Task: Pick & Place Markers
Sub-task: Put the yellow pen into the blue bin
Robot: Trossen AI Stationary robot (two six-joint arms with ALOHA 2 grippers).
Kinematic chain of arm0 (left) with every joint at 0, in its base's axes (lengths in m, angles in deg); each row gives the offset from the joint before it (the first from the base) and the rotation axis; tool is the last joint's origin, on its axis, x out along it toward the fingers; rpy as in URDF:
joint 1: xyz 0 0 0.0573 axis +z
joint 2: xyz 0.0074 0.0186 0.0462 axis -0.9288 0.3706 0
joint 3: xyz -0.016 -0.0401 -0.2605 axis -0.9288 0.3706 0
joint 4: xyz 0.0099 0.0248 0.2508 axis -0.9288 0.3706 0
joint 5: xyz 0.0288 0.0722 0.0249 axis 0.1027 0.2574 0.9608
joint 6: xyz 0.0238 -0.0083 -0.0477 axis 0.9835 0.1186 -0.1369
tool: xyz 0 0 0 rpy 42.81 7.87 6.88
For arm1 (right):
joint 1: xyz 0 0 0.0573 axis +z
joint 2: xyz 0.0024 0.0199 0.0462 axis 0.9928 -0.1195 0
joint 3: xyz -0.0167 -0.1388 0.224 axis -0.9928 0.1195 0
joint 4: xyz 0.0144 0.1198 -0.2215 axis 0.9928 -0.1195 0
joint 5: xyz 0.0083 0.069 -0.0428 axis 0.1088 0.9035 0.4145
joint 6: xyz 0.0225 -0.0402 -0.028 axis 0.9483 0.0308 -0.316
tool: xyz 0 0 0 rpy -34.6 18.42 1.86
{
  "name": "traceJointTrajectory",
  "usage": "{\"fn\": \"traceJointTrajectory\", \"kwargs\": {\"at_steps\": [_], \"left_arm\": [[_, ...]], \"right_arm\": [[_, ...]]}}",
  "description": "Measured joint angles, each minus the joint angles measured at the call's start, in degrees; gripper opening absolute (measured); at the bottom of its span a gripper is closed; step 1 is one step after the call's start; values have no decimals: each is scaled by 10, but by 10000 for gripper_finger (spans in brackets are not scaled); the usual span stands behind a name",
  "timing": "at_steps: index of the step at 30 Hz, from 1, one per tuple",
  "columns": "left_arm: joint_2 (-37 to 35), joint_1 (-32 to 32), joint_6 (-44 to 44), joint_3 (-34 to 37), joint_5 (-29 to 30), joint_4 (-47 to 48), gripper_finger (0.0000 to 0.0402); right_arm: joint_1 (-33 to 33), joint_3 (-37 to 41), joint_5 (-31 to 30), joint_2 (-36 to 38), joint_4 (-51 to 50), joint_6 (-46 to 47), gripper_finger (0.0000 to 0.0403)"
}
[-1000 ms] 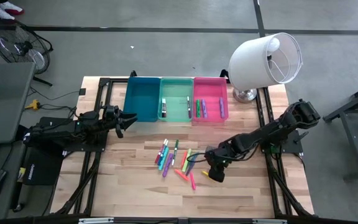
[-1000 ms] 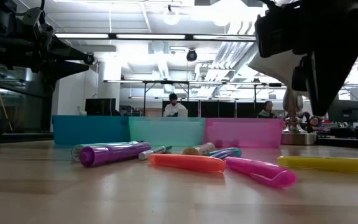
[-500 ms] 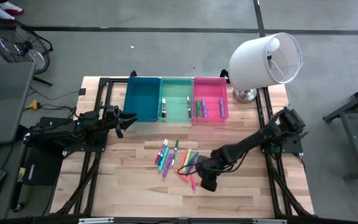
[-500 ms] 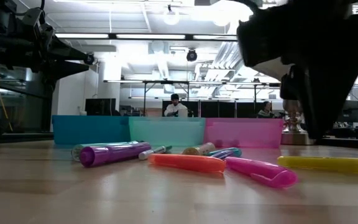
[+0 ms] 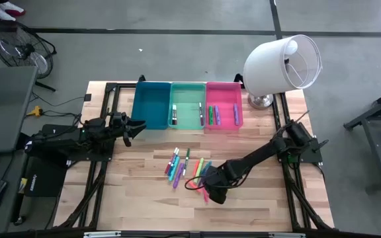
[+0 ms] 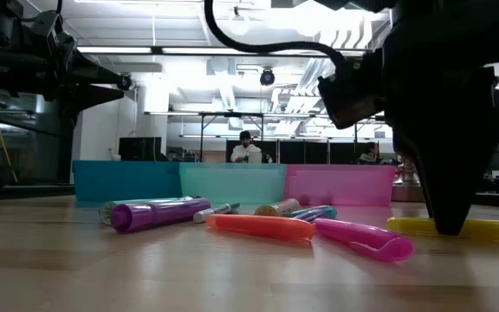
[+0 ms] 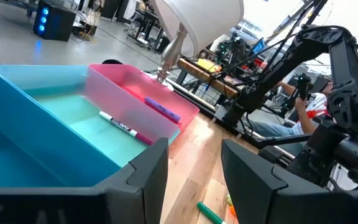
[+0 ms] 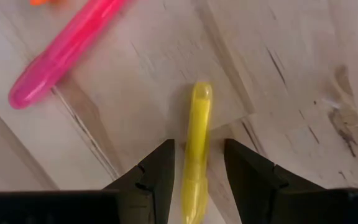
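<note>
The yellow marker (image 8: 195, 149) lies flat on the wooden table (image 5: 256, 208) at the near edge of the loose marker pile (image 5: 187, 170), and the right gripper (image 8: 197, 165), which a second ago hung farther right and higher, has swung down so its part-open fingers straddle the marker without closing on it, so a pick looks imminent. The pink bin (image 5: 237, 122) and mint green bin (image 5: 171, 99) hold a few markers, the blue bin (image 5: 150, 104) appears empty, and the left gripper (image 7: 194, 163) waits beside it, part open, holding nothing.
</note>
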Motion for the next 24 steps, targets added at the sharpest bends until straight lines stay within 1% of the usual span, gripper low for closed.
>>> {"fn": "traceJointTrajectory", "kwargs": {"at_steps": [5, 13, 15, 24], "left_arm": [[0, 0, 0, 0, 0, 0, 147], [0, 0, 0, 0, 0, 0, 147], [0, 0, 0, 0, 0, 0, 147], [0, 0, 0, 0, 0, 0, 147]], "right_arm": [[0, -1, 2, -17, 7, 24, 129], [1, 1, -32, -19, 8, 71, 129], [1, 7, -43, -19, 10, 73, 129], [5, 12, -57, -19, 11, 72, 129]]}}
